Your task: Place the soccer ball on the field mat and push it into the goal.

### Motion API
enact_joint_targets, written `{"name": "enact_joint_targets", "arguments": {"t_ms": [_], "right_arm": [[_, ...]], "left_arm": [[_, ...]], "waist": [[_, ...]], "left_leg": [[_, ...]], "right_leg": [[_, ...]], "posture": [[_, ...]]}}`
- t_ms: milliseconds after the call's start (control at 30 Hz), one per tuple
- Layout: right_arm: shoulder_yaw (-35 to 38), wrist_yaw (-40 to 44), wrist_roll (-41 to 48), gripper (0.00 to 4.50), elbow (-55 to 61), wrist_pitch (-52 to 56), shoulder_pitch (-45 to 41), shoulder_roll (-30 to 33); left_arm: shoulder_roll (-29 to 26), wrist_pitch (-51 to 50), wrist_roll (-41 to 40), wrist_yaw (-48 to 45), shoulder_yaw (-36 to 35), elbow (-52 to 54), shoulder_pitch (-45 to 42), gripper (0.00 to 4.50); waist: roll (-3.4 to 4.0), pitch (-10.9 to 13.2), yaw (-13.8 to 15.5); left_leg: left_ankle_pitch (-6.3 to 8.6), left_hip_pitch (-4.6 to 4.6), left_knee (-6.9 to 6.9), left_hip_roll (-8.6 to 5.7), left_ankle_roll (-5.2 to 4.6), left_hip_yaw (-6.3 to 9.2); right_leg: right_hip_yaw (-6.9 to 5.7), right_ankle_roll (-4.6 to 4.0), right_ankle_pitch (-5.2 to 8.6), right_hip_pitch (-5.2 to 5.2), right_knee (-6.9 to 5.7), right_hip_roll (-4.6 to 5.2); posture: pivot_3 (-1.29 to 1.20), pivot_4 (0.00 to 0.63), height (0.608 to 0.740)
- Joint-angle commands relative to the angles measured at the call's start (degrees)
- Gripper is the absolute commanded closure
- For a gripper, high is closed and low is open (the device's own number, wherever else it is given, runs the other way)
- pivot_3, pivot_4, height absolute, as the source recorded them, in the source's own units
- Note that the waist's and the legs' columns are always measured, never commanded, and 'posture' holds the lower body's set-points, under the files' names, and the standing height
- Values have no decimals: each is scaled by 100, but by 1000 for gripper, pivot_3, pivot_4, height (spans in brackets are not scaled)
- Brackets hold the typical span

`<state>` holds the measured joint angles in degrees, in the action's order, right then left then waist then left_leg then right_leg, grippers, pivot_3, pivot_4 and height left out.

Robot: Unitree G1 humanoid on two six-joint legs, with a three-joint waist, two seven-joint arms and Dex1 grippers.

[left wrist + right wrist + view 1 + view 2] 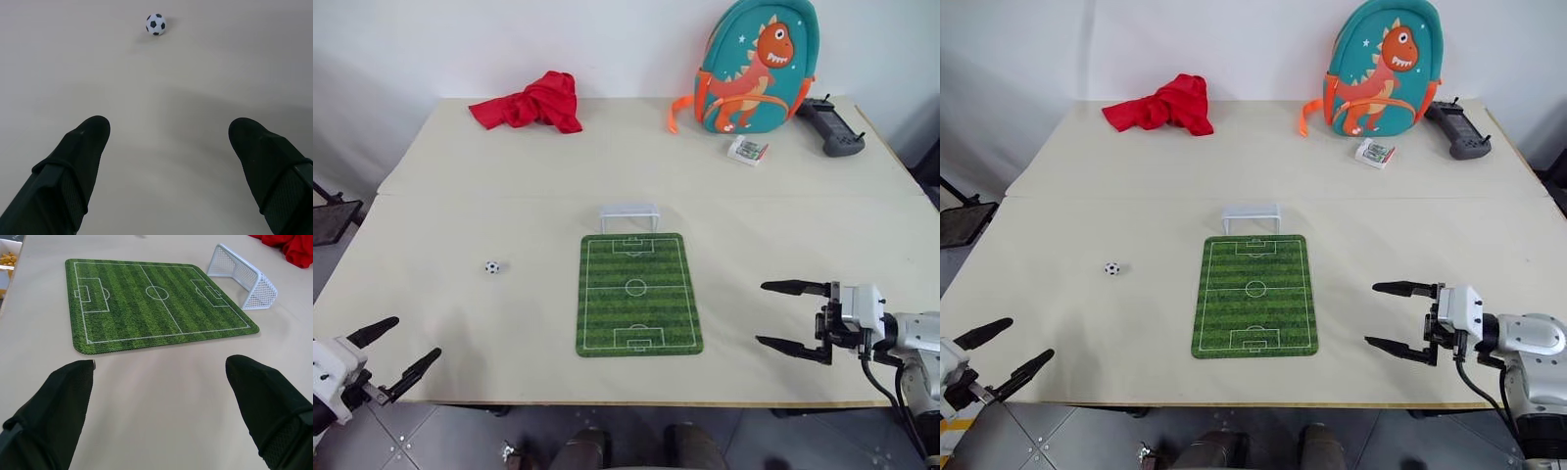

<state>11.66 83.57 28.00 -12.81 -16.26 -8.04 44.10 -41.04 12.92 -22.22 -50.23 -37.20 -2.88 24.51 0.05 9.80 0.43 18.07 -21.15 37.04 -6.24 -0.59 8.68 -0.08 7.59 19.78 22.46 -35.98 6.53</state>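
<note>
The soccer ball [492, 266] is a tiny white ball with black patches, lying on the bare table left of the field mat [637, 293]. This green striped mat with white pitch lines lies flat mid-table. The goal [629, 216], a small pale frame with netting, stands at the mat's far end. My left gripper [409, 350] hovers open at the table's near left corner, with the soccer ball [156, 24] ahead of it and well apart. To the right of the field mat [156, 303] my right gripper [779, 314] is open, pointing toward it, nothing between its fingers.
A red cloth [532, 103] lies at the back left. A teal dinosaur backpack [756, 67] stands at the back right, with a small card pack [747, 150] in front of it and a black controller [832, 128] beside it. The table's front edge [607, 401] is close.
</note>
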Motion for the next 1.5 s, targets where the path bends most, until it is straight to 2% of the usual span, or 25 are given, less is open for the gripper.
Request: {"name": "enact_joint_targets", "arguments": {"t_ms": [33,200,400,533,700,833,933,1000,1167,1433,1500], "right_arm": [[114,15,334,0,151,83,-44,-172],[220,-268,891,0,659,428,-92,-621],[306,-910,1231,0,1175,688,-196,-1178],[293,-1062,1201,0,1307,761,-186,-1278],[272,-888,1076,0,1163,624,-65,-1267],[239,-786,1002,0,1124,571,-40,-1270],[223,-755,965,0,1107,541,-19,-1308],[212,-774,913,0,1069,492,-8,-1362],[175,-785,872,0,1156,443,97,-1425],[199,-944,863,0,1373,367,430,-1538],[194,-977,850,0,1402,361,453,-1554]], "left_arm": [[91,-247,-242,136,-205,178,54,48],[265,-935,-780,28,-391,135,286,48],[709,-834,-965,325,-636,-388,39,48],[818,-1223,-1257,432,-525,47,-177,48],[830,-1818,-1371,909,-148,671,-840,48],[576,-2407,-1058,1262,488,626,-1793,48],[486,-2617,-478,1653,1176,-98,-3011,48],[567,-2473,-212,1646,1449,-549,-3360,48],[653,-2158,227,1749,1782,-1218,-3797,48],[657,-2132,265,1700,1814,-1295,-3783,48],[643,-2162,266,1663,1834,-1284,-3761,453]], "waist": [[0,0,3],[1,1,-43],[1,1,-28],[-3,-1,74],[-6,-4,125],[-6,-4,86],[-7,-4,107],[-4,-5,81],[-6,-5,-82],[-7,-5,-33],[-7,-5,-31]], "left_leg": [[0,0,0,0,0,-2],[1,3,-1,5,1,-2],[3,3,2,4,1,-2],[3,3,10,2,1,-1],[3,2,11,0,0,5],[3,5,10,0,0,-1],[-1,4,20,1,7,2],[-2,10,22,-4,9,-4],[2,12,7,-2,5,-17],[2,5,24,-8,6,-15],[3,6,27,-8,6,-15]], "right_leg": [[1,0,0,0,0,0],[3,0,0,1,-4,-3],[4,0,0,1,-3,-4],[5,0,-1,-1,-6,-3],[5,0,-1,-2,-9,-3],[10,2,-2,4,-22,-5],[7,2,-2,13,-49,-10],[14,2,-2,11,-56,-9],[29,7,-4,30,-85,-12],[35,7,-5,36,-84,-9],[36,7,-5,36,-83,-9]], "posture": [[0,150,740],[0,150,740],[0,150,740],[0,150,740],[0,150,740],[0,150,740],[0,150,740],[0,150,740],[0,150,740],[0,150,740],[0,150,740]]}}
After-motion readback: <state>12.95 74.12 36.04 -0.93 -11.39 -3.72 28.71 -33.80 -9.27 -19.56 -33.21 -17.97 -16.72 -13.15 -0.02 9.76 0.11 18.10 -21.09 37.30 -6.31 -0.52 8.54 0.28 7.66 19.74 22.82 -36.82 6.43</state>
